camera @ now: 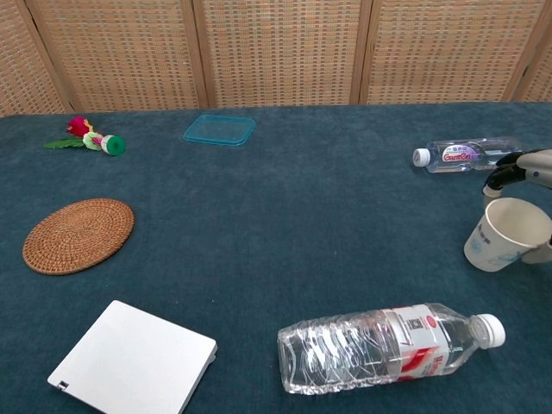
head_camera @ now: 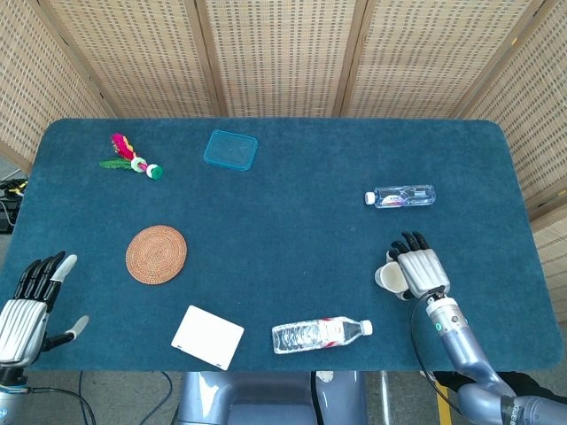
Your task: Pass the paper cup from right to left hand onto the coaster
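Right hand (head_camera: 420,270): fingers wrapped round the paper cup (camera: 506,235), gripping it; cup tilted, mouth away from centre, at right side of surface (head_camera: 283,221).
Left hand (head_camera: 27,305): fingers spread, holding nothing, at near-left edge.
Coaster (head_camera: 156,254): woven, left of centre, well apart from cup.
Surface: dark blue cloth; woven screen panels behind.
Bottles: large bottle (camera: 388,345) lying near front; small bottle (camera: 461,155) beyond cup.
Labels: small bottle label reads Ganten.

A white paper cup (camera: 509,234) with faint blue print, empty, tilts rightward at the table's right side. A round woven coaster (head_camera: 156,254) lies flat far left.
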You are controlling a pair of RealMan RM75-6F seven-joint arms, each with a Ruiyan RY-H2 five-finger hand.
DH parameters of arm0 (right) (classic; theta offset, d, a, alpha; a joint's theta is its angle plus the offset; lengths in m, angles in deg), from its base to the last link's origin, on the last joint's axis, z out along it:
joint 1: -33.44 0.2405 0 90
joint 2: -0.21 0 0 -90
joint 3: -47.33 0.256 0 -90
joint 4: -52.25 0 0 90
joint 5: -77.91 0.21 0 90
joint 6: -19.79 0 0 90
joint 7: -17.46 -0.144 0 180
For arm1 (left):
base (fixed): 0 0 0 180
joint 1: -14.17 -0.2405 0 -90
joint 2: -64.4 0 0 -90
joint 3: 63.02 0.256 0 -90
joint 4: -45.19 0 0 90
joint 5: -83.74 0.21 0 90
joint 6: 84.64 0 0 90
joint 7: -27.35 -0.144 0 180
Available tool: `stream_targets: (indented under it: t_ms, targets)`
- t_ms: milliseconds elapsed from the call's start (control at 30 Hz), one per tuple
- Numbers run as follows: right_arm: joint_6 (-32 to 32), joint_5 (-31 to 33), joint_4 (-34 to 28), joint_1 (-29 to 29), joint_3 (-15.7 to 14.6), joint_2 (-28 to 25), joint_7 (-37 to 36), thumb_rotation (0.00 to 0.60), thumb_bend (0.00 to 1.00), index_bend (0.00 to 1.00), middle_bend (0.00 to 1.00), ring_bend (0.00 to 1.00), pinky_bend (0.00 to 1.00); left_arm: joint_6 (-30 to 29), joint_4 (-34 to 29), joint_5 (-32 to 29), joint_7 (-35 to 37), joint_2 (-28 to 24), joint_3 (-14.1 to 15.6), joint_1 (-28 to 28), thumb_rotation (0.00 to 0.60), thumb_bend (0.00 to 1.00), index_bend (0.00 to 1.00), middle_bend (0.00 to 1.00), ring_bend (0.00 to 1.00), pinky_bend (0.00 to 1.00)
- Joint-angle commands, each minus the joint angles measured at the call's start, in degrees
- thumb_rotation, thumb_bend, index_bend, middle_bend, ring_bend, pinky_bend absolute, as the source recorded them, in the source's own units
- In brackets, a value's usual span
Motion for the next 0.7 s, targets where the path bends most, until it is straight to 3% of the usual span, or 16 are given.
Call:
stream_targets:
  t_ms: [33,467,700]
  targets:
    - [-0.2,-0.3,0.3,0.1,-0.2,0.2,-0.2,0.600,0.08,0.43,0.25,0.00,0.00,0.0,0.0,0.0,-0.1,0.0,0.0,0.0,0.600,0.25,0.00,0.00,0.00,0.00]
    - [-1.5,-1.6,-1.5,2.5,1.0,0.9,1.2,0.600,0.08,0.44,0.26,0.00,0.00,-0.1,-0.1,-0.2,0.7,-0.2,-0.1,0.0,0.600,0.25,0.00,0.00,0.00,0.00]
    - [-0.9,0.3,-5.6,6.7,3.6,0.9,7.7,0.600,0.08,0.44,0.26,0.00,0.00,0.5,0.1,-0.6,2.2,-0.3,-0.2,0.3,0.600,0.25,0.00,0.00,0.00,0.00]
